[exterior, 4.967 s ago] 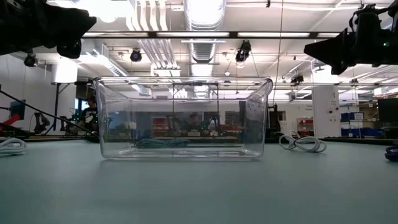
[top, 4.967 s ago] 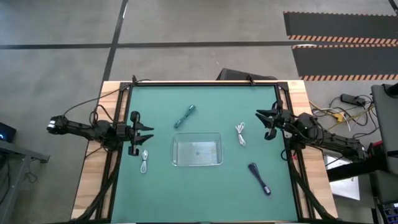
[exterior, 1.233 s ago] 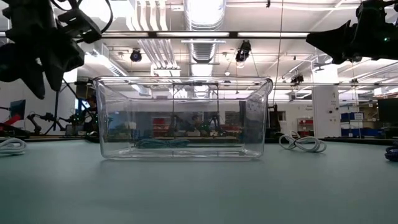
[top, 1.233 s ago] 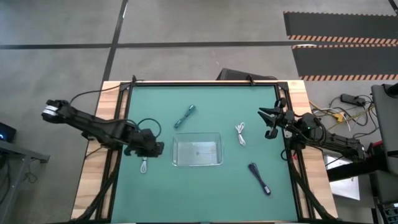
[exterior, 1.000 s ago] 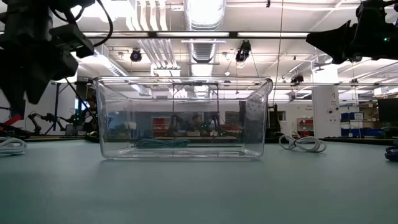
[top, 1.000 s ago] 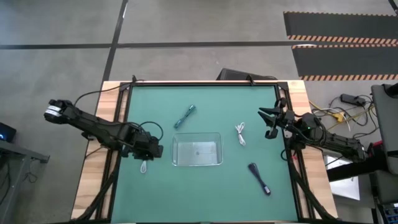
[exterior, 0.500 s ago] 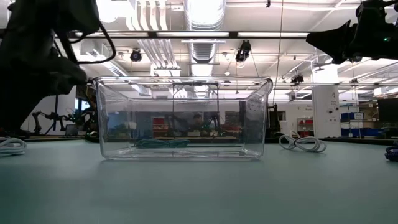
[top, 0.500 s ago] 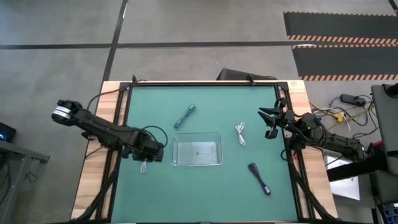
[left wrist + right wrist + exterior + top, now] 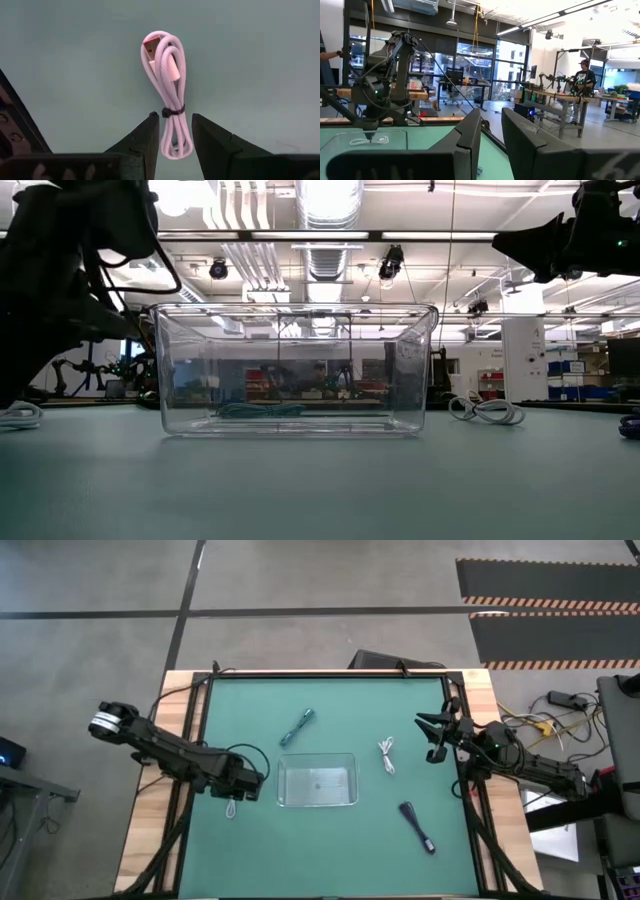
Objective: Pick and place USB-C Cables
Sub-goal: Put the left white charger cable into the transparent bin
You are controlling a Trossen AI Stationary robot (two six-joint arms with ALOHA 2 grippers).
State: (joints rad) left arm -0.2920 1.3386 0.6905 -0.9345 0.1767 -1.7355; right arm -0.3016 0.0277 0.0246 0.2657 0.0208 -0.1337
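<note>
My left gripper [image 9: 241, 790] is low over the left white USB-C cable [image 9: 232, 807]. It points down and is open. In the left wrist view its fingers [image 9: 150, 135] stand on either side of the bundle's tied end [image 9: 173, 131]. The bundle [image 9: 166, 75] lies flat on the mat. A teal cable [image 9: 298, 726] lies beyond the clear tray [image 9: 317, 780], a second white cable [image 9: 387, 755] to its right, and a black cable [image 9: 417, 825] nearer on the right. My right gripper [image 9: 432, 738] waits open above the table's right side. My left gripper has one finger on each side of the white cable's end below the black tie [image 9: 173, 111], coming from above and pointing down. Whether the fingers touch the cable, I cannot tell. The bundle lies flat on the mat.
The clear tray [image 9: 295, 370] stands at the table's middle, just right of my left gripper. The green mat [image 9: 330, 860] has free room along its near edge. Black arm wires loop beside the left arm [image 9: 160, 745]. Wooden table borders run along both sides.
My left gripper has come down toward the white cable at the tray's left, shifting slightly toward the near edge. Its arm now fills the low view's left side. The cables and the tray have stayed where they were.
</note>
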